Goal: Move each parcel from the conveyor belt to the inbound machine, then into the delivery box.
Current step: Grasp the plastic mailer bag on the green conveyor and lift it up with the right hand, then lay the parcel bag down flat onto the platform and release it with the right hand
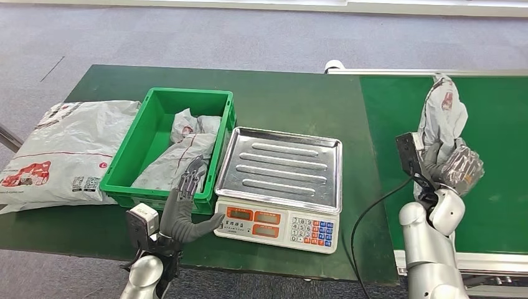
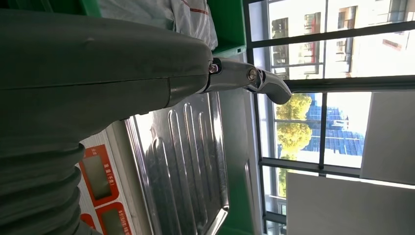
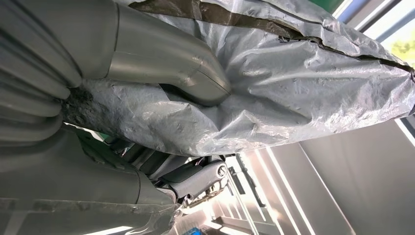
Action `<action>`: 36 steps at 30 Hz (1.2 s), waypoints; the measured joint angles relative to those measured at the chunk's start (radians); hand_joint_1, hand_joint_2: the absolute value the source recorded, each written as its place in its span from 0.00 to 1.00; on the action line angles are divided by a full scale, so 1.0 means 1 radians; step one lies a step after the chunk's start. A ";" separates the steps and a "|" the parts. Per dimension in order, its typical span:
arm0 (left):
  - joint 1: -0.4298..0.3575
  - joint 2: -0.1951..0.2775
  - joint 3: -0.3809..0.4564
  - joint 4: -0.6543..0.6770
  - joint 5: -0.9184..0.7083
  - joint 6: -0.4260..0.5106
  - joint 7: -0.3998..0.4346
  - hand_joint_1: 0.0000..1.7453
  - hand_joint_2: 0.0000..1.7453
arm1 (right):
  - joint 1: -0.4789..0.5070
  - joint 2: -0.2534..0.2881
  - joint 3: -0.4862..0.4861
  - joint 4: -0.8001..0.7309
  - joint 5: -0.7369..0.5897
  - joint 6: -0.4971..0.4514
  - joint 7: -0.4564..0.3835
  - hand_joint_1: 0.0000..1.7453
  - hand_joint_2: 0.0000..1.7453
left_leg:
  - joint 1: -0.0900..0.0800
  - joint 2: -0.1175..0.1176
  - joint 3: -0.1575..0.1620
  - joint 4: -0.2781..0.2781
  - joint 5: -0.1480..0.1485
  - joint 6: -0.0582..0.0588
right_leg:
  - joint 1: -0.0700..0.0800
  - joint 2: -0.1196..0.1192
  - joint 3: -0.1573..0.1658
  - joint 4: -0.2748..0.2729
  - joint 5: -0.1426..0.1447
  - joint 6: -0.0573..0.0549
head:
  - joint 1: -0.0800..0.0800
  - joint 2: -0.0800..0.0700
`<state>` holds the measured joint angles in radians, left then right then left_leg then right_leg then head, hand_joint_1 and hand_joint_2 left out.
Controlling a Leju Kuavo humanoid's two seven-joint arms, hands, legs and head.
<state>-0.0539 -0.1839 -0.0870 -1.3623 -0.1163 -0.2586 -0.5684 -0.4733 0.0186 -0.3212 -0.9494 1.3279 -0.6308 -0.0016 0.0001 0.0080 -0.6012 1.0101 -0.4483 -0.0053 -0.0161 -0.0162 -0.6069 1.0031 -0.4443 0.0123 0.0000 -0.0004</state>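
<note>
At the right of the head view, the right robot hand [image 1: 449, 167] grasps a grey plastic parcel [image 1: 443, 115] by its lower end, the thumb pressed into the crinkled film and the darker fingers [image 3: 195, 178] wrapped beneath it. The parcel is a soft, wrinkled mailer bag with a red mark near its top, standing up from the hand over the green conveyor belt [image 1: 498, 156]. At lower left, the left robot hand [image 1: 185, 208] is released, holding nothing, its fingers spread and raised at the near rim of the green delivery box [image 1: 163, 118], its thumb reaching toward the weighing scale [image 1: 280, 187]. The scale has a ribbed steel pan and a keypad front with red display panels. Another grey parcel [image 1: 180, 152] lies in the box, and a large white mailer bag [image 1: 59, 152] lies at far left on the dark green worktop [image 1: 280, 93]. Grey carpet [image 1: 187, 31] spreads beyond; the left wrist view shows tall windows [image 2: 337, 117] with trees outside.
</note>
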 joint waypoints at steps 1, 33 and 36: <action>0.000 0.000 0.000 0.000 0.000 0.000 0.000 0.00 1.00 | 0.002 0.001 0.001 -0.007 0.000 0.000 0.000 1.00 1.00 | 0.000 0.000 0.000 0.000 0.000 0.000 | 0.000 0.000 0.000 0.000 0.000 0.000 | 0.000 0.000; -0.103 0.005 -0.015 0.117 0.017 0.000 -0.030 0.00 1.00 | 0.137 0.076 0.604 -0.240 -0.195 0.039 -0.339 1.00 1.00 | 0.002 0.002 0.000 0.000 -0.001 -0.001 | 0.001 0.002 -0.001 0.000 0.000 -0.001 | 0.000 0.000; -0.103 0.010 -0.018 0.125 0.023 0.000 -0.037 0.00 1.00 | 0.126 0.072 0.657 -0.193 -0.175 0.120 -0.298 1.00 1.00 | 0.002 0.002 0.000 0.000 -0.001 -0.001 | 0.001 0.001 -0.001 0.000 -0.001 -0.001 | 0.000 0.000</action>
<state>-0.1564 -0.1740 -0.1054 -1.2376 -0.0937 -0.2589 -0.6049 -0.3468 0.0904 0.3356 -1.1428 1.1529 -0.5110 -0.2996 0.0016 0.0098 -0.6010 1.0098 -0.4491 -0.0064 -0.0147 -0.0147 -0.6076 1.0032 -0.4449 0.0113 0.0000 -0.0004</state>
